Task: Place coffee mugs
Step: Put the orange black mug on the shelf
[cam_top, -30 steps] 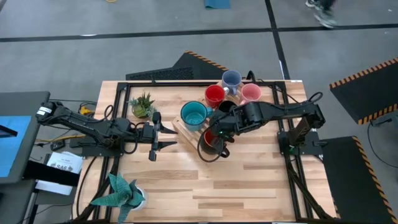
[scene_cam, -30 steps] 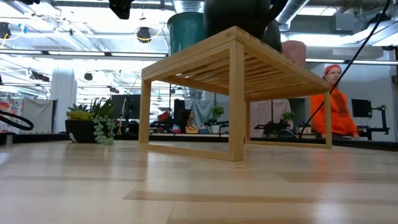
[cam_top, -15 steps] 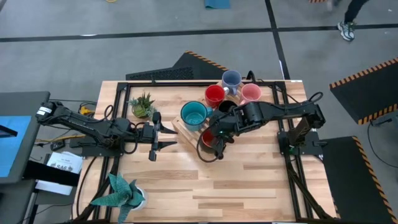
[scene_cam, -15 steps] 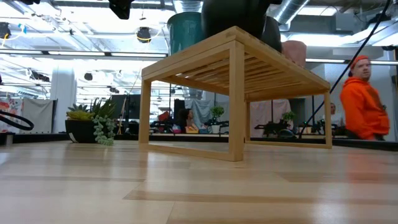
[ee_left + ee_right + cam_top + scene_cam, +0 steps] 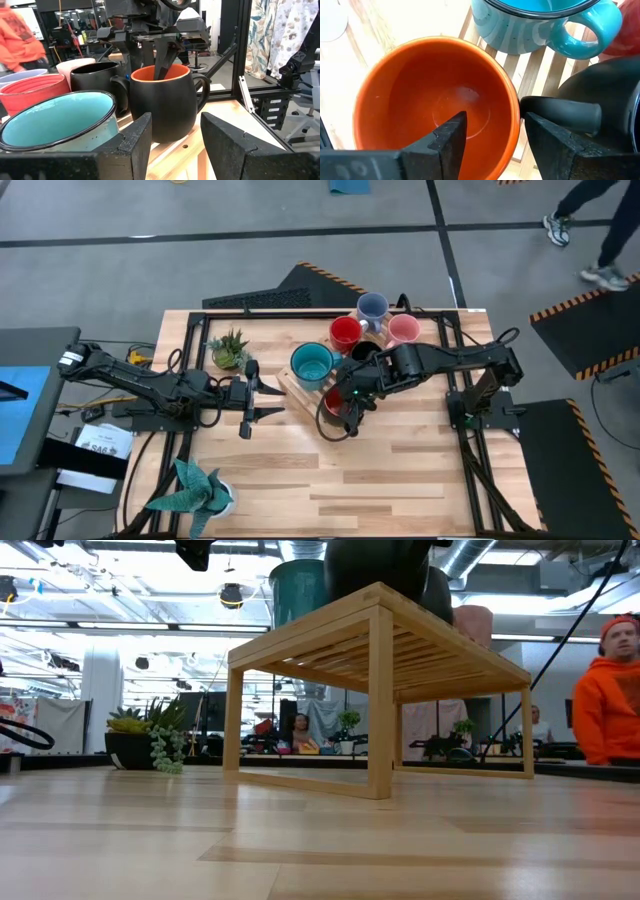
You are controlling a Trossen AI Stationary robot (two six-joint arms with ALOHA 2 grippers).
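On a slatted wooden rack [image 5: 290, 386] at the table's middle stand several coffee mugs: lavender [image 5: 372, 307], red [image 5: 345, 333], pink [image 5: 403, 329], teal [image 5: 312, 365], black [image 5: 365, 352]. At the rack's near corner stands a black mug with an orange inside [image 5: 333, 402]. My right gripper [image 5: 495, 130] slants down over it, open. One finger is inside the mug and one outside beside the handle, both clear of the rim [image 5: 514, 117]. My left gripper [image 5: 250, 398] waits open and level, left of the rack.
A small potted succulent [image 5: 230, 350] stands left of the rack. Another green plant [image 5: 195, 490] is at the table's near left corner. Bare wood lies between the rack and the table's near edge. A person in orange [image 5: 610, 690] is in the room behind.
My right gripper has kept its place over the orange-lined mug and its fingers have spread apart around the rim. The mug stays upright on the rack.
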